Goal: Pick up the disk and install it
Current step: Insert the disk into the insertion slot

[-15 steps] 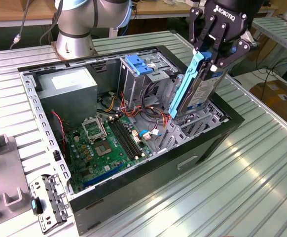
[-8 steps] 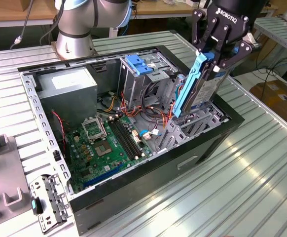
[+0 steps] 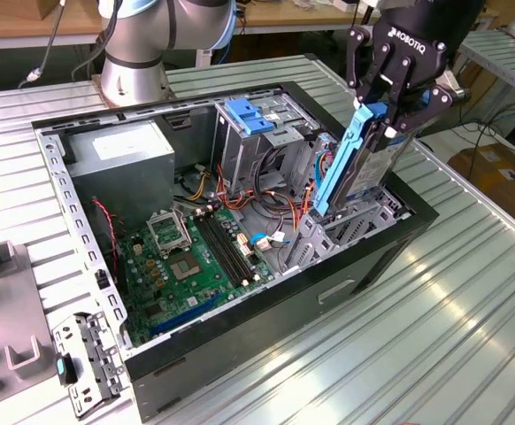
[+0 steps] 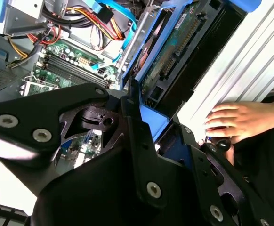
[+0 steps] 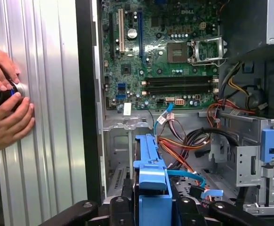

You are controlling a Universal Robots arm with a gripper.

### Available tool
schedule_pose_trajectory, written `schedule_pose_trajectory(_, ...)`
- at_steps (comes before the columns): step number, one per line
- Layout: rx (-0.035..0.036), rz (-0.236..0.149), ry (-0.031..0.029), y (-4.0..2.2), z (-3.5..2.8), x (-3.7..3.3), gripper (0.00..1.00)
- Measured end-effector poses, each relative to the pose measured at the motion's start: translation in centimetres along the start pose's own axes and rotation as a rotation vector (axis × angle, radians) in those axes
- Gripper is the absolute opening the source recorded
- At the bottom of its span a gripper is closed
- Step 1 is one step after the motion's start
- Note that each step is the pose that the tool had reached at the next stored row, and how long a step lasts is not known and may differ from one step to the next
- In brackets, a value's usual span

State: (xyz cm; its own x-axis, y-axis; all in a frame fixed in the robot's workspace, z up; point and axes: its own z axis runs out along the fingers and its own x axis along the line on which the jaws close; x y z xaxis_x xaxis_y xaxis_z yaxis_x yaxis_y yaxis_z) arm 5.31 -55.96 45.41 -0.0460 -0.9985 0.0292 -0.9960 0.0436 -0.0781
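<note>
In the exterior view my gripper (image 3: pixel 387 122) is shut on the upper end of the disk (image 3: pixel 357 173), a silver-grey drive framed by bright blue rails. The disk stands nearly upright, leaning a little, with its lower end down in the drive bay (image 3: pixel 368 226) at the front corner of the open computer case (image 3: pixel 266 328). In the second wrist view the disk's circuit-board face (image 4: pixel 174 52) runs away from the black fingers (image 4: pixel 137 117) that clamp its blue rail. The first wrist view shows that blue rail (image 5: pixel 151 162) edge-on above the bay floor (image 5: pixel 120 162).
Inside the case are the green motherboard (image 3: pixel 187 257), orange and blue cables (image 3: pixel 266 199), a power supply (image 3: pixel 120 150) and a tall metal cage topped by a blue bracket (image 3: pixel 253 115). A person's hands (image 5: pixel 5 108) rest on the ribbed metal table beside the case.
</note>
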Motion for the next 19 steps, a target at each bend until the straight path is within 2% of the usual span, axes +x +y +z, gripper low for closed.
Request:
schedule_pose_trajectory(3,0.0006,0.000,-0.0030,0.39,0.05,0.18,0.37)
schedule_pose_trajectory(6,0.0004,-0.003,-0.0041,0.40,0.08,0.18,0.37)
schedule_pose_trajectory(11,0.0013,-0.038,-0.0108,0.47,0.20,0.18,0.37)
schedule_pose_trajectory(19,0.0010,-0.023,-0.0106,0.52,0.40,0.18,0.37)
